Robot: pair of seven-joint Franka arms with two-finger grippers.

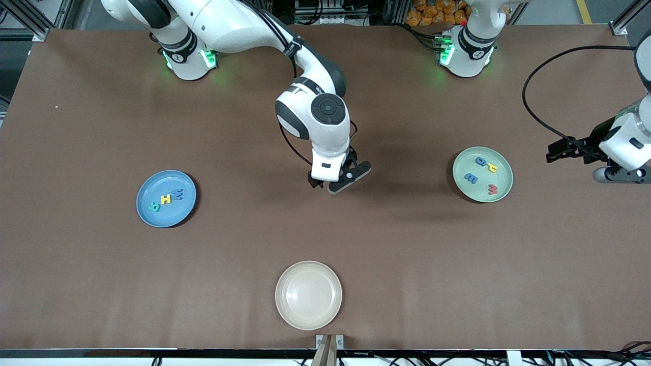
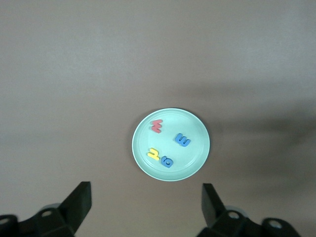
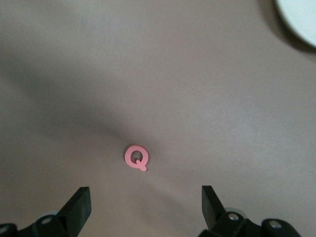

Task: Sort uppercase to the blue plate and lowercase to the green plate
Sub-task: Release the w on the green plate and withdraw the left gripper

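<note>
The blue plate [image 1: 152,189] holds a teal R [image 1: 153,206], a yellow H [image 1: 166,199] and a blue M [image 1: 177,193]. On the green plate [image 1: 501,168] [image 2: 197,126] lie a blue g [image 2: 167,161], a yellow hooked piece [image 2: 153,154], a blue m [image 2: 181,140] and a red w [image 2: 157,126]. A red Q [image 3: 136,157] lies flat on the bare table. My right gripper [image 1: 330,184] [image 3: 144,207] hangs open well above the Q, which the front view hides. My left gripper [image 1: 554,152] [image 2: 146,205] is open and empty, up beside the green plate.
A cream-white plate [image 1: 308,295] [image 3: 301,19] with nothing on it stands near the front edge of the table, nearer to the front camera than the right gripper. A black cable [image 1: 529,101] loops over the table at the left arm's end.
</note>
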